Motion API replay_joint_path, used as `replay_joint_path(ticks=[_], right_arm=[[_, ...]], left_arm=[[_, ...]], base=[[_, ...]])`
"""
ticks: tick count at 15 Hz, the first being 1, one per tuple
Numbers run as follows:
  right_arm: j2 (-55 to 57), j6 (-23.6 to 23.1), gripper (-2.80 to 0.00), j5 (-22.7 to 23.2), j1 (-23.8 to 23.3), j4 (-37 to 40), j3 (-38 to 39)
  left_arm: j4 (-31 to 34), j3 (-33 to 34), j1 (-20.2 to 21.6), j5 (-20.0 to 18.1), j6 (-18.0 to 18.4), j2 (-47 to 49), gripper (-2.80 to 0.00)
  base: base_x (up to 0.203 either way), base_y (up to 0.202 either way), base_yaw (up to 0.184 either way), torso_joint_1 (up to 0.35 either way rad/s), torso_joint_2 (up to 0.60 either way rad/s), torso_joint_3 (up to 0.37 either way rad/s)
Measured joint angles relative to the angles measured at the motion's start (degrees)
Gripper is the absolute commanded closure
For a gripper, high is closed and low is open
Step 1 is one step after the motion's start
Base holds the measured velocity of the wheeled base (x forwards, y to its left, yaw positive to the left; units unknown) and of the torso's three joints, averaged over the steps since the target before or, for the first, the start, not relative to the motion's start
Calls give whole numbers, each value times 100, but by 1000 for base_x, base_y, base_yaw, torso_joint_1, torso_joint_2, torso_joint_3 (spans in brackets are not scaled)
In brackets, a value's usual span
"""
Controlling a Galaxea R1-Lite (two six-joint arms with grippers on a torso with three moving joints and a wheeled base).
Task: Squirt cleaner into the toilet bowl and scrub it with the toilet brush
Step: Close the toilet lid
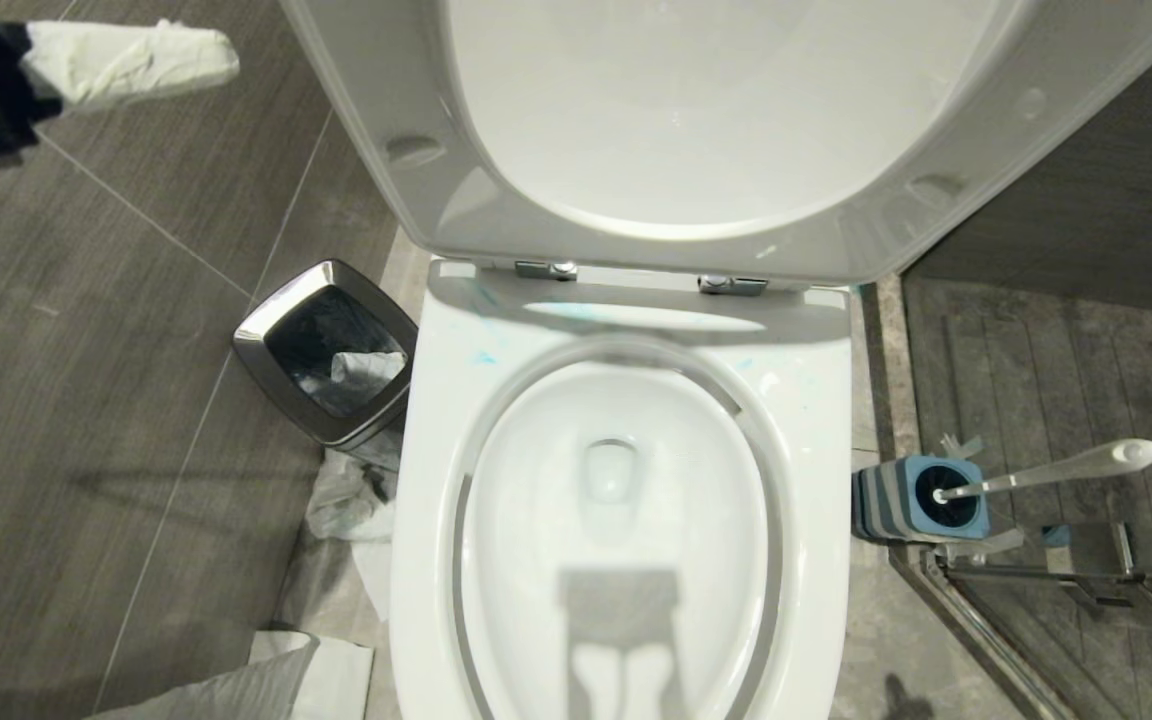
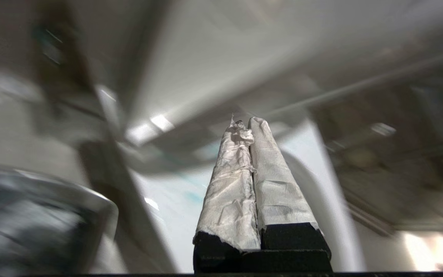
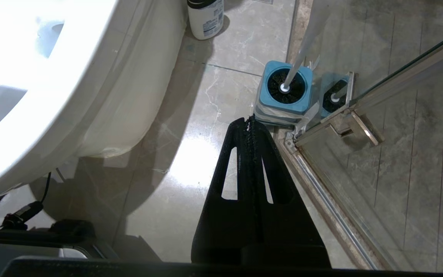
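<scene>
The white toilet bowl (image 1: pixel 816 430) stands open below me, its lid (image 1: pixel 716 120) raised. Thin turquoise streaks of cleaner (image 1: pixel 483 355) mark the back of its rim, seen blurred as a tint on the porcelain (image 2: pixel 190 196) in the left wrist view. The toilet brush (image 1: pixel 1066 468) leans in its square blue holder (image 1: pixel 921 497) on the floor to the right of the bowl. My left gripper (image 1: pixel 221 55), its fingers wrapped in white paper, is shut and empty, up over the floor left of the lid. My right gripper (image 3: pixel 249 119) is shut and empty, high above the floor in front of the holder (image 3: pixel 285 92).
A chrome-rimmed bin (image 1: pixel 331 350) sits at the bowl's left, with crumpled white bags (image 1: pixel 346 500) on the floor in front of it. A glass shower door with a metal hinge (image 1: pixel 1086 560) stands behind the holder. A white bottle (image 3: pixel 205 17) stands on the floor by the toilet base.
</scene>
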Motion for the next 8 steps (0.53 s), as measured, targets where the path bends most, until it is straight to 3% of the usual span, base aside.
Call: replay_joint_path(ticks=[2, 4, 6, 8], right_arm=[[0, 2, 0, -1, 0, -2, 0], [0, 0, 0, 0, 0, 0, 0], [0, 2, 0, -1, 0, 0, 0], [0, 0, 0, 0, 0, -2, 0]], left_arm=[[-734, -599, 431, 224, 441, 582, 0], [-972, -1221, 645, 724, 637, 1103, 0], [-1143, -1909, 723, 1010, 610, 1537, 0], [-1293, -2616, 753, 986, 461, 1921, 0]], base=[[0, 0, 0, 0, 0, 0], [0, 0, 0, 0, 0, 0], [0, 0, 0, 0, 0, 0], [0, 0, 0, 0, 0, 0]])
